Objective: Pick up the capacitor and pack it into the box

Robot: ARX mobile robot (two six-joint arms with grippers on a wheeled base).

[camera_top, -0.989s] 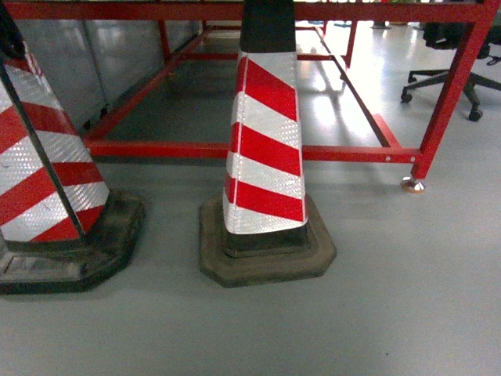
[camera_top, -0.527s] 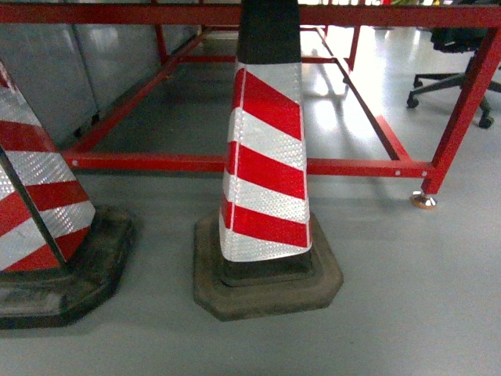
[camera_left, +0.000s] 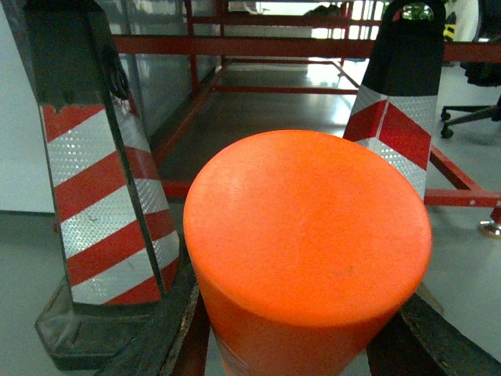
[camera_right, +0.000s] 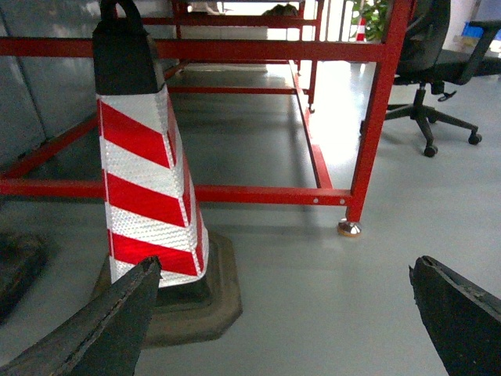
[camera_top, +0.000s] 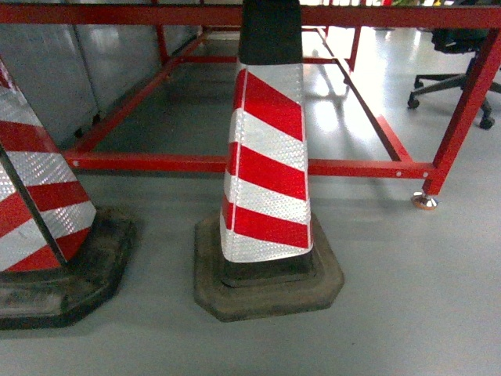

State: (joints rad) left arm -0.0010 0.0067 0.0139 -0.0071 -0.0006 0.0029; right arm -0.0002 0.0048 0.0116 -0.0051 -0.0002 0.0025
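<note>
**A:** What sits between the left gripper's (camera_left: 301, 345) jaws?

**B:** An orange cylinder (camera_left: 307, 251), the capacitor. Its round flat end faces the wrist camera and fills the lower middle of that view. A dark jaw edge shows low on each side of it, right against its sides, so the jaws are closed around it.

**A:** And the right gripper (camera_right: 286, 313)?

**B:** Its two dark fingertips (camera_right: 102, 325) sit at the bottom corners of the right wrist view, spread wide apart. Only grey floor (camera_right: 313, 298) lies between them.

**A:** What lies beyond the jaws?

**B:** Ahead of the right jaws, toward its left finger, stands a red-and-white striped traffic cone (camera_right: 149, 180) on a dark rubber base. Past it runs a red metal frame (camera_right: 368, 117), and farther to the right a black office chair (camera_right: 430, 70). Ahead of the left jaws, a second striped cone (camera_left: 102, 188) stands to the left of the capacitor, and another rises behind it on the right.

**A:** Is the box anywhere?

**B:** No view shows it. The head camera sees only the two cones, the frame, the chair and the floor.
</note>
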